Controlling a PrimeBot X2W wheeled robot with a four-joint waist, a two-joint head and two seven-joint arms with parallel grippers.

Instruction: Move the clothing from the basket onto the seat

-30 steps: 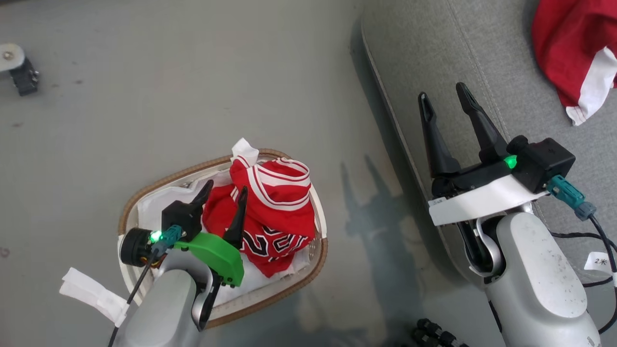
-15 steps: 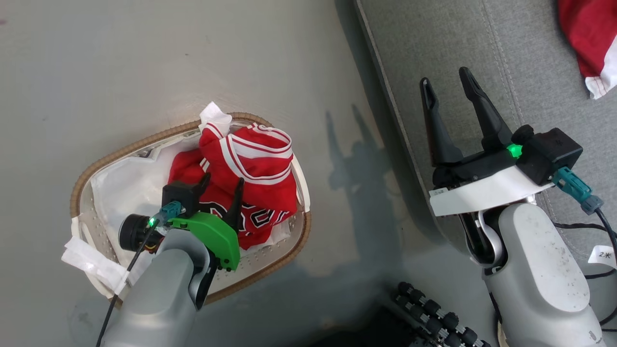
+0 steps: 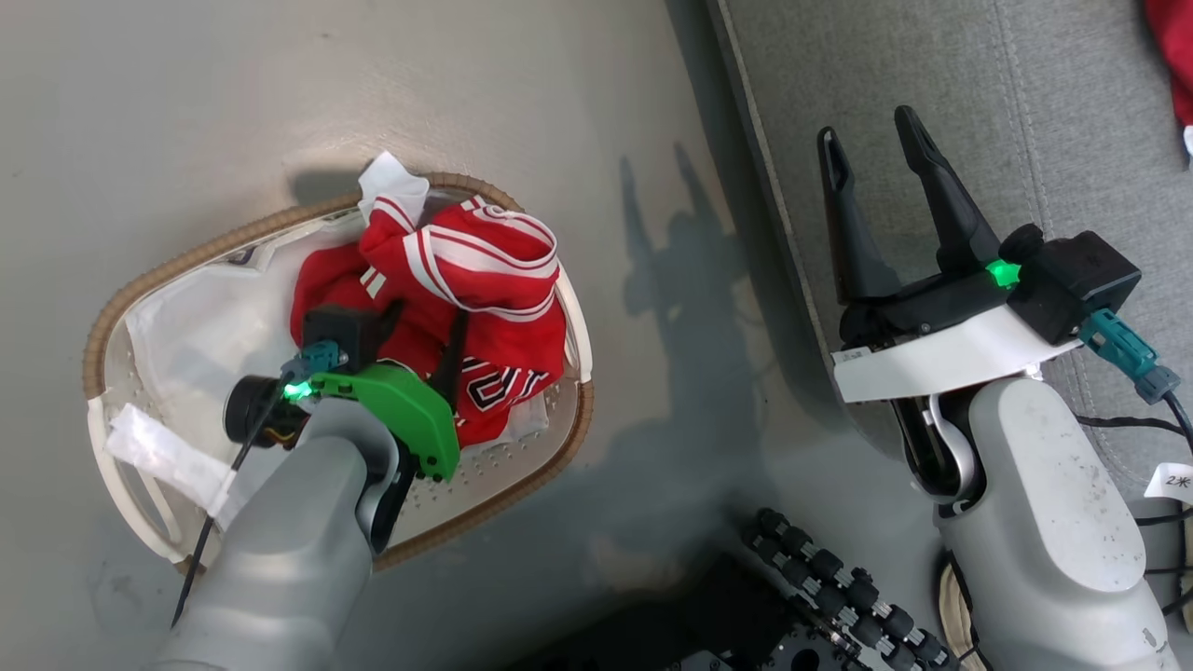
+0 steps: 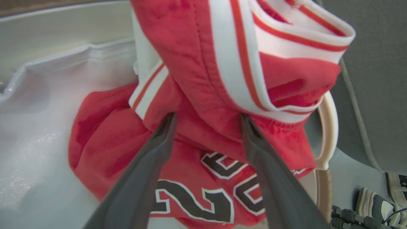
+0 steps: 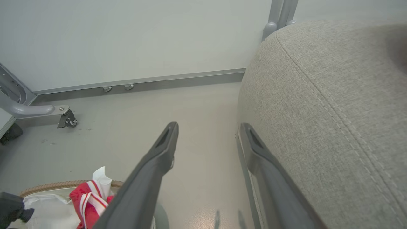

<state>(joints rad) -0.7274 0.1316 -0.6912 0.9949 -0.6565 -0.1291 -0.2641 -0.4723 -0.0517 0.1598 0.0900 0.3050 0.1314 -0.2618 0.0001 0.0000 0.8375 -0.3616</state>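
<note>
Left tool, spread wide, is reaching down onto the red clothing in the basket; right tool is hanging spread by the seat.

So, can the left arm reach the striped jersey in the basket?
Probably yes: the left arm has open jaws astride a fold of the striped jersey, lying uncovered in the basket.

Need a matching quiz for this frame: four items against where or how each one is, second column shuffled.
1 striped jersey
2 plain red garment
3 left hand
4 right hand

A open, by the edge of the seat
B lying on the seat
C open, at the jersey
D bunched in the basket

Pairs: 1-D, 2-B, 3-C, 4-A
</note>
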